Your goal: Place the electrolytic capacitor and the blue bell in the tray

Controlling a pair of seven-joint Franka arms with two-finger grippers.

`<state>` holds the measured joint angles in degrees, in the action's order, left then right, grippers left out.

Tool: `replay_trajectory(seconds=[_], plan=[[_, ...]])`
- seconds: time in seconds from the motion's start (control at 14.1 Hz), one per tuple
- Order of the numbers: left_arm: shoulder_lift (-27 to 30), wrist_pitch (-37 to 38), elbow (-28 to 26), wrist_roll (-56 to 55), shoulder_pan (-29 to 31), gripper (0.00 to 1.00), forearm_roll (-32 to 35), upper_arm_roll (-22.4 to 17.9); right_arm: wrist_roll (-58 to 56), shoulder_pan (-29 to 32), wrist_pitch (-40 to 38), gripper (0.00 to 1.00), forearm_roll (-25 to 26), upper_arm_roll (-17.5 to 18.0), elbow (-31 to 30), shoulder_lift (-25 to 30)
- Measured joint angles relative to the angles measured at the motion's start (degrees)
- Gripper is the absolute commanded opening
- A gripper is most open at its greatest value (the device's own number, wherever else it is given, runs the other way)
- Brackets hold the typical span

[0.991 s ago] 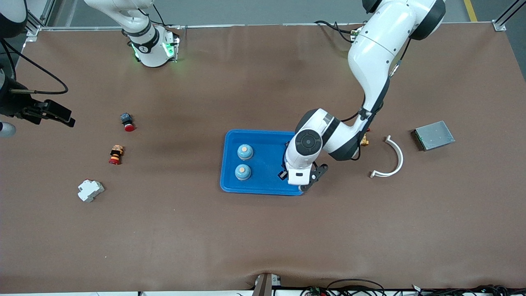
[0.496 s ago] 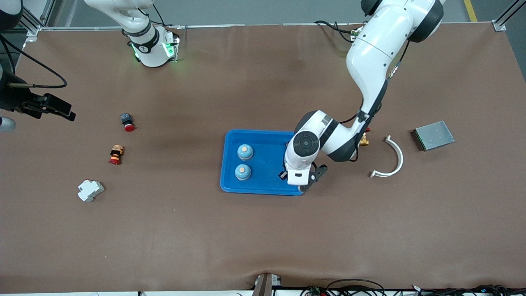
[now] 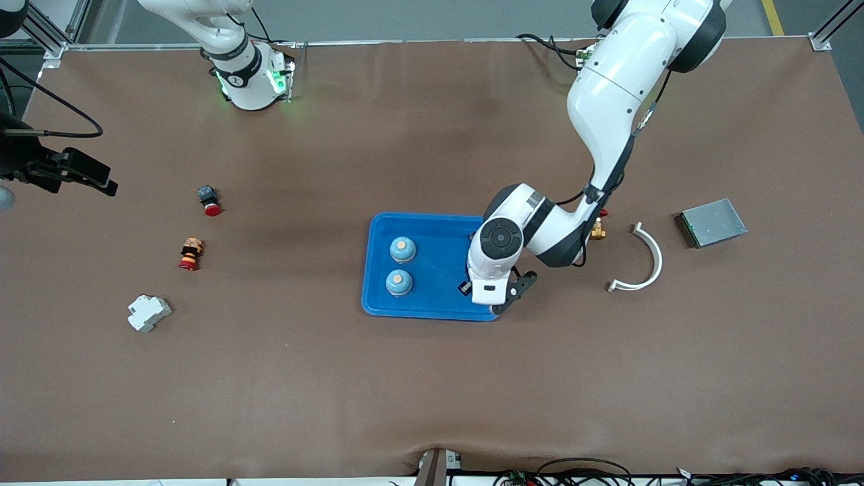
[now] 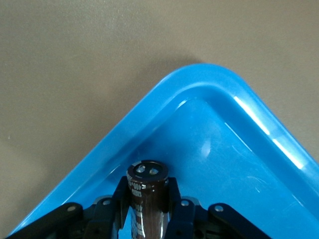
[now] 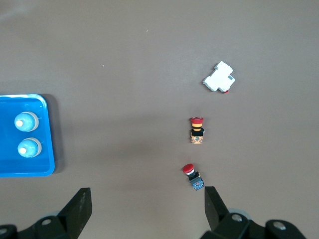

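The bright-blue tray [image 3: 439, 229] lies mid-table with two blue bells [image 3: 403, 249] [image 3: 399, 282] standing in it. My left gripper [image 3: 482, 297] hangs low over the tray's corner toward the left arm's end, on the side nearer the front camera. In the left wrist view the left gripper [image 4: 147, 186] is shut on a dark brown electrolytic capacitor [image 4: 146, 195], held above the tray [image 4: 224, 149] floor just inside the rim. My right gripper [image 5: 147, 204] is open and empty, high over bare table at the right arm's end [image 3: 94, 179].
Two red-capped push buttons [image 3: 209, 200] [image 3: 190, 254] and a white breaker [image 3: 148, 312] lie toward the right arm's end. A white curved piece [image 3: 644, 260], a small brass part [image 3: 598, 233] and a grey metal plate [image 3: 713, 222] lie toward the left arm's end.
The right gripper has drifted toward the robots' edge of the table. The left gripper, still holding the capacitor, has barely shifted over the tray corner.
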<state>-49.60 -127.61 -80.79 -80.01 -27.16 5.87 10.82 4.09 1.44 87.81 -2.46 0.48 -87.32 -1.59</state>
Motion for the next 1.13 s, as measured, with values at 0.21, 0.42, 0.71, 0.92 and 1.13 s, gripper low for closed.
replay_trajectory(seconds=[0.21, 0.42, 0.71, 0.92, 1.13], plan=[[-0.1, 0.0, 0.0, 0.0, -0.1, 0.06, 0.0, 0.0, -0.2, 0.0, -0.8, 1.0, 0.0, 0.0, 0.2, 0.0], [-0.1, 0.0, 0.0, 0.0, -0.1, 0.65, 0.1, 0.0, -0.7, 0.0, -1.7, 1.0, 0.0, 0.0, 0.4, 0.0], [-0.1, -0.1, 0.3, 0.0, -0.1, 1.0, 0.2, 0.0, -1.6, 0.0, -2.3, 1.0, 0.0, -0.1, 0.5, 0.0], [-0.1, -0.1, 0.6, 0.0, -0.1, 1.0, 0.2, 0.0, -1.7, 0.0, -2.3, 1.0, 0.0, -0.1, 0.5, 0.0], [0.6, 0.4, 1.6, 0.0, 0.0, 1.0, 1.3, 0.0, -1.8, 0.0, -2.4, 1.0, 0.0, -0.1, 0.5, 0.0]])
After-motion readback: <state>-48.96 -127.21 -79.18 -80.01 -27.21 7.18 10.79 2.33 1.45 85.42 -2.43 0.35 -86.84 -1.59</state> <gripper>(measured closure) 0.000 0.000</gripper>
